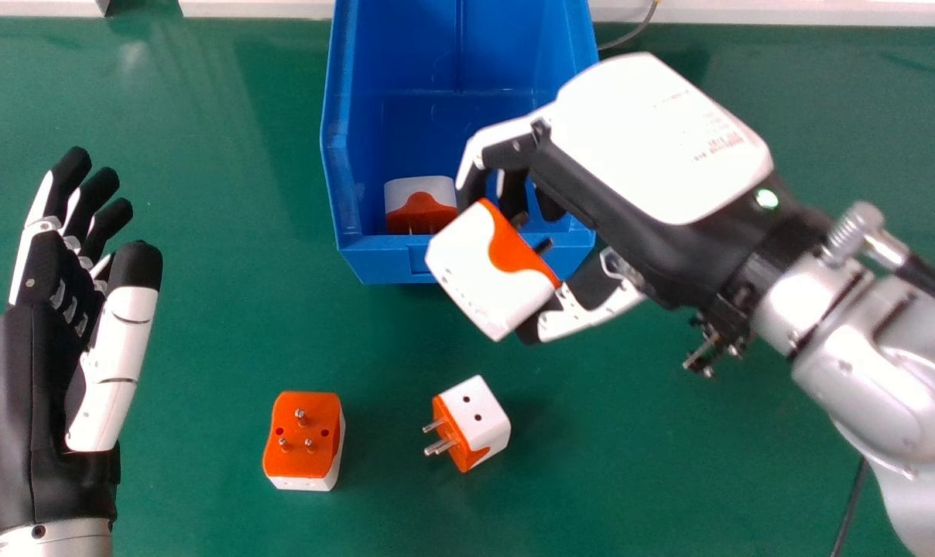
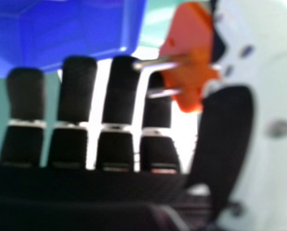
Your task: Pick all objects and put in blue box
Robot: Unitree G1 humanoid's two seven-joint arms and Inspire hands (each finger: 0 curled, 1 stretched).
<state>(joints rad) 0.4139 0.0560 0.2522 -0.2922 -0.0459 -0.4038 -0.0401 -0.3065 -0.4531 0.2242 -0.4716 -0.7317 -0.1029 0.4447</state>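
Adapter (image 1: 483, 271) in right robot hand (image 1: 653, 139), seemingly over box rim (image 1: 378, 267), two adapters (image 1: 301, 445) nearby

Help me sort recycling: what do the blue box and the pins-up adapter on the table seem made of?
Blue box: probably semi-gloss moulded plastic, given its even colour and soft sheen. Adapter: likely hard plastic, smooth orange and white; its pins look metal, silvery and shiny.

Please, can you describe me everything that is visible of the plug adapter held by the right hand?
The adapter is a blocky piece with rounded corners, white with an orange part meeting it along a wavy edge, smooth and plastic-looking. In the right hand view, two metal pins stand out from its orange face. It is tilted, held off the table by the right hand, whose thumb touches it. In the head view, it partly covers the near wall of the blue box.
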